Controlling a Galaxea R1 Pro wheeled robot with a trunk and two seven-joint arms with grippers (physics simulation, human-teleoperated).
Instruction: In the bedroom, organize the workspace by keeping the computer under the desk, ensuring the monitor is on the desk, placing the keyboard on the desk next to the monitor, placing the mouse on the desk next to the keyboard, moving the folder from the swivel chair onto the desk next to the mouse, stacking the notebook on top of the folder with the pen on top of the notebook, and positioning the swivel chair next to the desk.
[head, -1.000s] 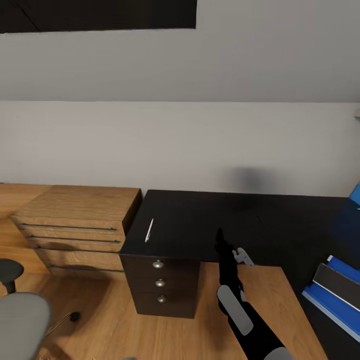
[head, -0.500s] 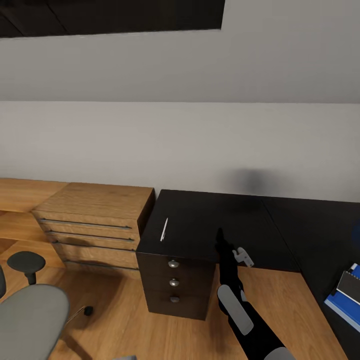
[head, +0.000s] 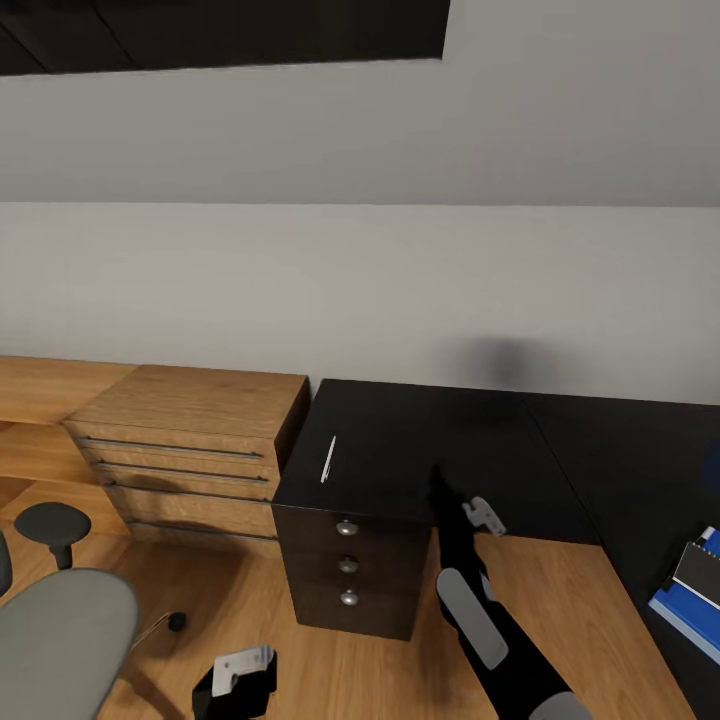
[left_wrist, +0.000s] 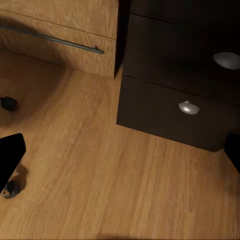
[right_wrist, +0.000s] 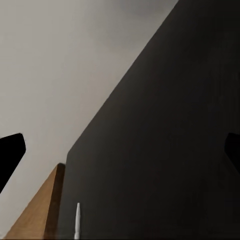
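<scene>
One glossy black desk (head: 420, 440) against a pale wall, white pen (head: 327, 459) near desk's left edge above three knobbed drawers (head: 347, 562), wooden drawers (head: 185, 440) left of desk, grey swivel chair (head: 55, 640) on wood floor (head: 300, 660), blue folder (head: 690, 600) at desk's right, right gripper (head: 455, 500) over desk front, fingers spread, left gripper (head: 235, 680) low over floor, fingers spread.

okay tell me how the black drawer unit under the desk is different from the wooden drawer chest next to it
The black drawer unit is dark and glossy; the wooden chest is light, grained wood. The black unit's drawers carry round silver knobs; the wooden chest's have long thin bar handles. The black unit sits under the desk top, while the wooden chest stands about as high with its own top. Both stand on the wood floor, side by side, all drawers shut.
</scene>
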